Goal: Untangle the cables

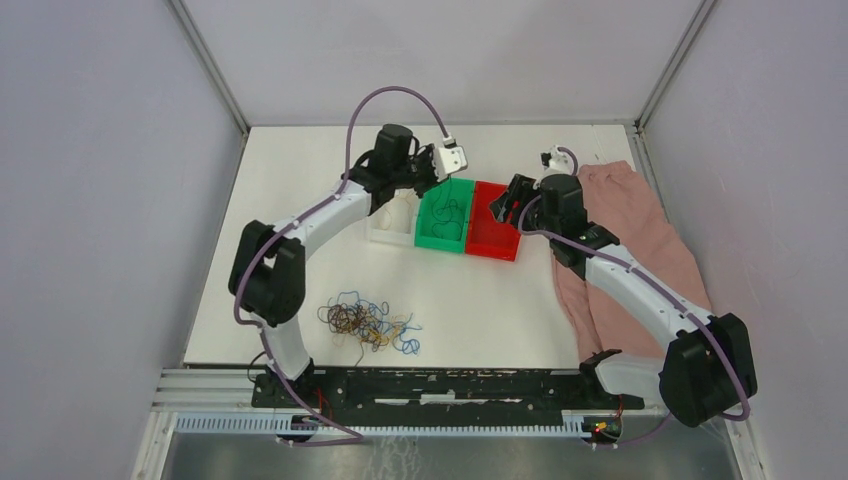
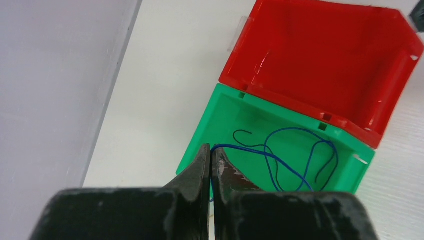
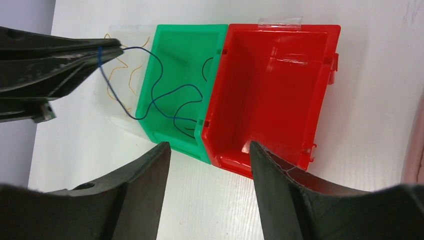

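A tangle of blue, brown and yellow-tan cables lies on the white table near the front left. My left gripper is shut on one blue cable. It hovers over the far-left corner of the green bin, and the strand trails down into that bin. The right wrist view shows the same blue cable hanging from the left gripper into the green bin. My right gripper stands open with nothing in it, above the back right part of the red bin.
A clear bin holding yellow strands stands left of the green bin. The three bins sit in a row at mid-table. A pink cloth covers the table's right side. A black rail runs along the near edge.
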`<state>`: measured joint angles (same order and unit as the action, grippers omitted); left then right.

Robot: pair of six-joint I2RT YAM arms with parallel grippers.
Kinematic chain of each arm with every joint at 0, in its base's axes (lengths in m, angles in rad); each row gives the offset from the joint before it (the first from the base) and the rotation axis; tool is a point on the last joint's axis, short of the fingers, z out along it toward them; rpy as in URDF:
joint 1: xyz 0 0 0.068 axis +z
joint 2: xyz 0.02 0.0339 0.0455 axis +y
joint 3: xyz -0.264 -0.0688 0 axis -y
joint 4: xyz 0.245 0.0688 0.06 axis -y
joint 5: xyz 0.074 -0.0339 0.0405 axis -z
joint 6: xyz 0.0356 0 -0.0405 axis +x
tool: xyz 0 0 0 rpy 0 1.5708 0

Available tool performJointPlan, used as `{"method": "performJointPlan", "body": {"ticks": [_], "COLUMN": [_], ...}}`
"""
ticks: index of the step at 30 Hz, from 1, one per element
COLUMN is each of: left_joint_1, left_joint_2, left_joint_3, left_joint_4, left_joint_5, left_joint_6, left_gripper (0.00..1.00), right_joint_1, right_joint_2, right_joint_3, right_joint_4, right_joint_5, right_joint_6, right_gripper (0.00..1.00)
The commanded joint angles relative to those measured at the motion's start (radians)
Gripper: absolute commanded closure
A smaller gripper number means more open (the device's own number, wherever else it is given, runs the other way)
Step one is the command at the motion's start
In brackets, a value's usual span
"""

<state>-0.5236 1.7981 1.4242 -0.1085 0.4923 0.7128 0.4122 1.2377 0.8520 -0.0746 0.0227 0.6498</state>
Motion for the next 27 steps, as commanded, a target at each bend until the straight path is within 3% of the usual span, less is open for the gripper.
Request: {"method": "performJointPlan", "body": {"ticks": [1, 6, 12, 16, 22, 27], "left_joint_1": [-0.011, -0.010, -0.012, -0.012, 0.005, 0.016], "left_joint_2": [0.065, 0.144, 0.217, 0.249, 0.252, 0.243], "left_joint_3": [0.085, 0.213, 0.358, 0.452, 0.563, 0.723], "left_joint_4": [0.051, -0.098, -0.399, -0.552, -0.629, -0.805], "left_joint_5": [-0.110, -0.072, 0.070, 0.059, 0.009, -0.051], "left_joint_6": [0.113, 0.134, 0.109, 0.159, 0.145, 0.165], "left_gripper": [0.97, 0.96, 0.67, 0.40, 0.35, 0.18], "right_joint_1": [-0.013, -0.024, -0.038, -0.040, -0.039, 0.014], "right_joint_2": [-0.012, -0.016, -0.017, -0.017, -0.005, 0.033], "right_joint_3": [-0.003, -0.004, 0.009, 0.029, 0.064, 0.115], "right_joint_4": [0.060, 0.057, 0.038, 0.014, -0.010, -0.037], "right_joint_5": [-0.009, -0.015, -0.022, -0.015, -0.056, -0.085], "right_joint_6": [0.005, -0.001, 0.000, 0.008, 0.023, -0.009], "right_gripper": [0.34, 0.34, 0.34, 0.33, 0.33, 0.30]}}
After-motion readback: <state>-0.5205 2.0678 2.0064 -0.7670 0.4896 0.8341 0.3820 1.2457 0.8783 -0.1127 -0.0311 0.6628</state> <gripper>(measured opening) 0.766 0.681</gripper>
